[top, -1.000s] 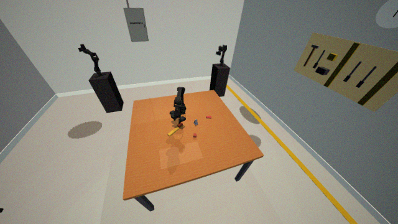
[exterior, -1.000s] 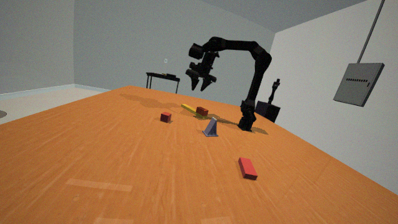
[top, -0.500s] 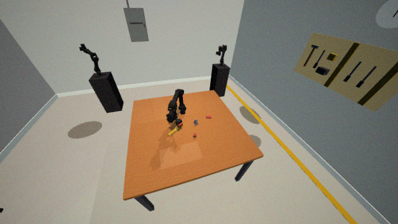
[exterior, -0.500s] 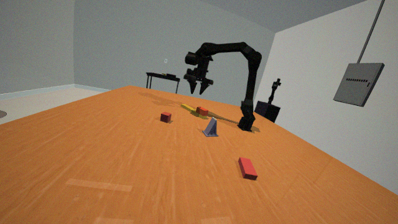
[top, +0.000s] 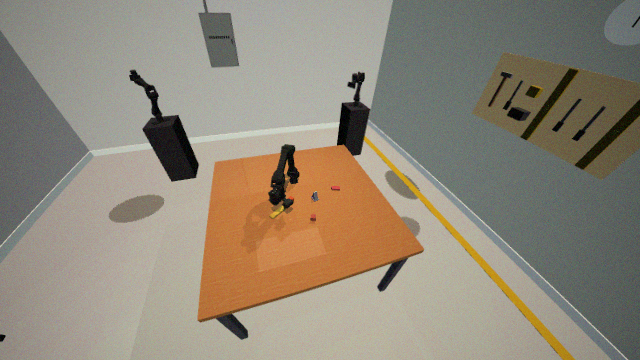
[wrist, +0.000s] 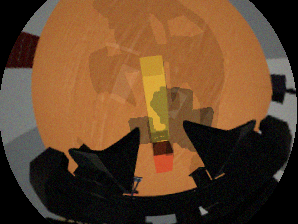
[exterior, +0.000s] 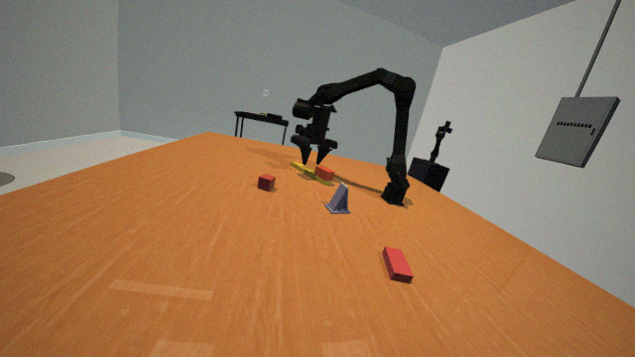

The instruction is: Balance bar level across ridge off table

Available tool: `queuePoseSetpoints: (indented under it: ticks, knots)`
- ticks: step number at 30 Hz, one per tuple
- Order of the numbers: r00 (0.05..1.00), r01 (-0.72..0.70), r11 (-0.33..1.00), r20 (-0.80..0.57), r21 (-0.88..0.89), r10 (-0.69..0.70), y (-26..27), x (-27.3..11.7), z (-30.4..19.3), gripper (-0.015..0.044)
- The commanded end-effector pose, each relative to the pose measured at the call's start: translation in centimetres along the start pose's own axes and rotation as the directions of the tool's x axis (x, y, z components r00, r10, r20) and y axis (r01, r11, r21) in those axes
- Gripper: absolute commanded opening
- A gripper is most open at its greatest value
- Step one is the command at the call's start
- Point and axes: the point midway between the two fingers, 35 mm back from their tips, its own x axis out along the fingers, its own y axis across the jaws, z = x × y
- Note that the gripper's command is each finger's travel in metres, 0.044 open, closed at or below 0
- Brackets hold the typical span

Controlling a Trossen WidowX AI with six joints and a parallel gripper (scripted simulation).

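Plainly, fingers stood open above the yellow bar

The wooden table (top: 300, 270) (exterior: 238, 238) (wrist: 55, 90) was the broadest thing around the work. Only the top view showed the tool board (top: 545, 90) on the wall; only the exterior one took in the black side table (exterior: 261, 118) beyond.

Bent over the table, the black arm (top: 286, 162) (exterior: 401, 124) carried its gripper (top: 288, 202) (exterior: 312, 164) (wrist: 161, 127) low, fingertips apart with nothing clamped between them.

The yellow bar (top: 277, 213) (exterior: 301, 168) (wrist: 154, 95) lay on the table below the gripper. In the wrist view it ran from between the fingertips toward 12 o'clock, while the orange-red block (top: 291, 199) (exterior: 324, 173) (wrist: 163, 162) at its other end sat toward 6 o'clock. The top view left that block mostly behind the gripper; the exterior showed its side.

From the upright grey-blue ridge (top: 314, 196) (exterior: 342, 201), as the top view had it, the bar was toward 8 o'clock, well off the ridge. The flat red block (top: 335, 188) (exterior: 397, 264) lay toward 2 o'clock, and the small dark-red cube (top: 313, 217) (exterior: 266, 182) toward 6 o'clock.
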Motion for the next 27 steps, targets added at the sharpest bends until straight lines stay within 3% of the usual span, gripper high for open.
queuePoseSetpoints:
  ticks: [1,27]
  knots:
    - [1.0,-0.005,1.0,0.002,-0.005,0.005,0.1,0.7,0.0,0.0315]
    - [1.0,-0.005,1.0,0.002,-0.005,0.005,0.1,3.3,0.0,0.0315]
